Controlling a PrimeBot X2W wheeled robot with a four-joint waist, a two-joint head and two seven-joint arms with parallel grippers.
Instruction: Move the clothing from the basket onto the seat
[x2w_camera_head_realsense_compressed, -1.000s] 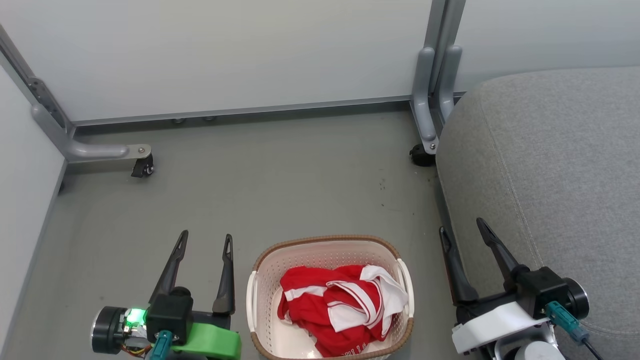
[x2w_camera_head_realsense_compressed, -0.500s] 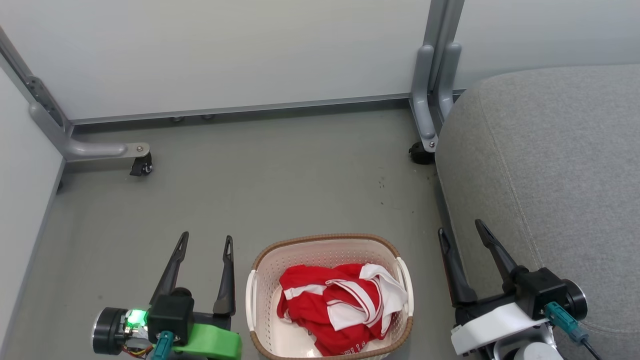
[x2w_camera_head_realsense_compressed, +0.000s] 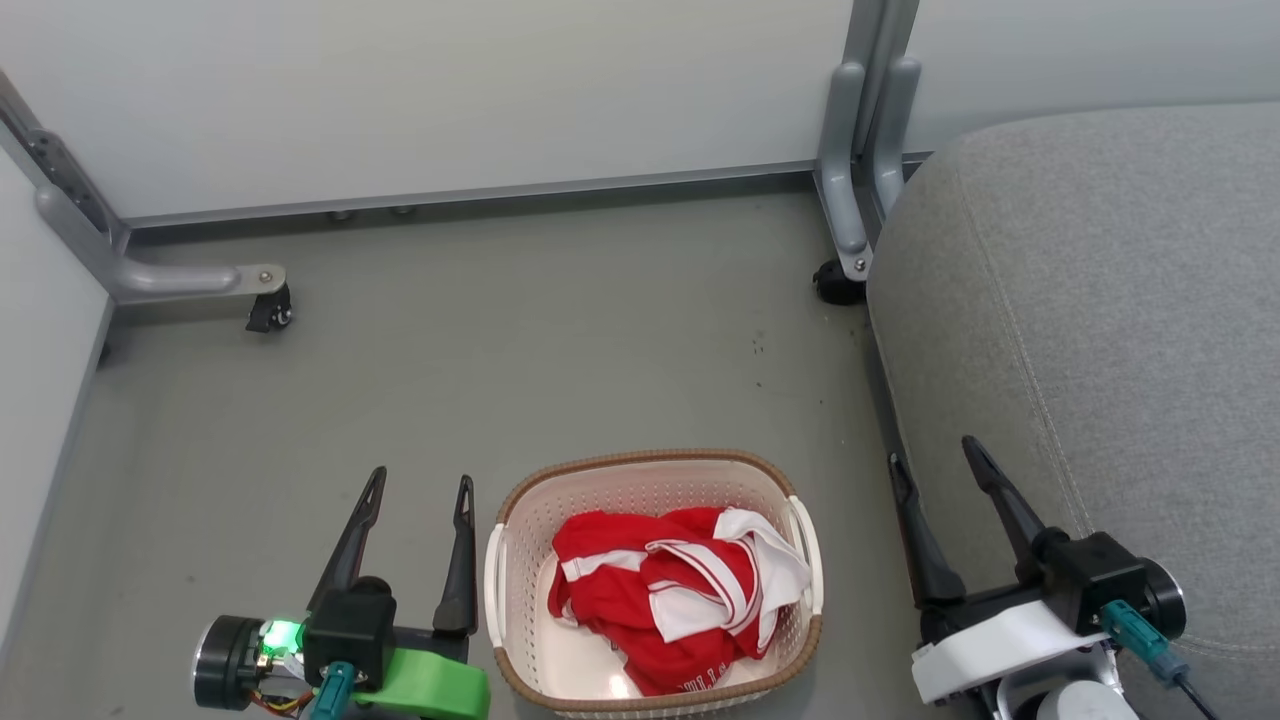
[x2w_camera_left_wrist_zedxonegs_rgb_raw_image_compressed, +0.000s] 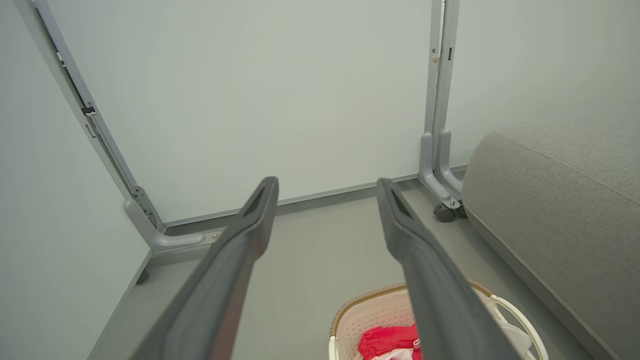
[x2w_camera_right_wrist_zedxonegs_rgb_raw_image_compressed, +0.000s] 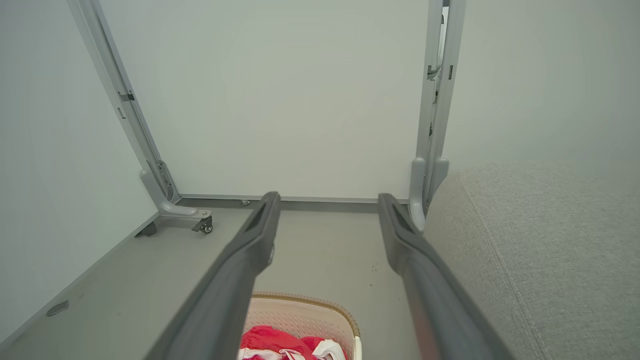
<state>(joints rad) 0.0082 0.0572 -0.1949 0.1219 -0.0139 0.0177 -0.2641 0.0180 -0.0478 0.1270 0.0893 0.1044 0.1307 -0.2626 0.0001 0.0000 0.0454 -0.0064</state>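
A cream-white perforated basket (x2w_camera_head_realsense_compressed: 640, 462) with a brown woven-look rim stands on a grey floor (x2w_camera_head_realsense_compressed: 560, 330), low in the middle of the head view. The clothing (x2w_camera_head_realsense_compressed: 650, 600), red fabric with white stripes and panels, lies crumpled inside the basket, below its rim. Small white lettering shows on the hem nearest the robot.

The left tool (x2w_camera_head_realsense_compressed: 421, 476) is just beside the basket's left side. Its two long dark fingers are spread apart and point away from the robot. A green light (x2w_camera_head_realsense_compressed: 280, 635) glows at its wrist. The right tool (x2w_camera_head_realsense_compressed: 930, 450) is on the basket's right, between the basket and the seat, with its fingers likewise apart.

The seat (x2w_camera_head_realsense_compressed: 1100, 300), a large light-grey woven cushion with a rounded corner and a stitched seam, lies along the right side. It is apart from the basket, with a strip of floor between them.

Pale wall panels (x2w_camera_head_realsense_compressed: 450, 90) stand behind. A grey metal frame leg (x2w_camera_head_realsense_compressed: 180, 280) with a small black caster (x2w_camera_head_realsense_compressed: 268, 315) sits at the far left. A grey upright post (x2w_camera_head_realsense_compressed: 855, 130) rises by the seat's far corner.

In both wrist views, the spread fingers frame the floor, with the basket and some red cloth low between them.
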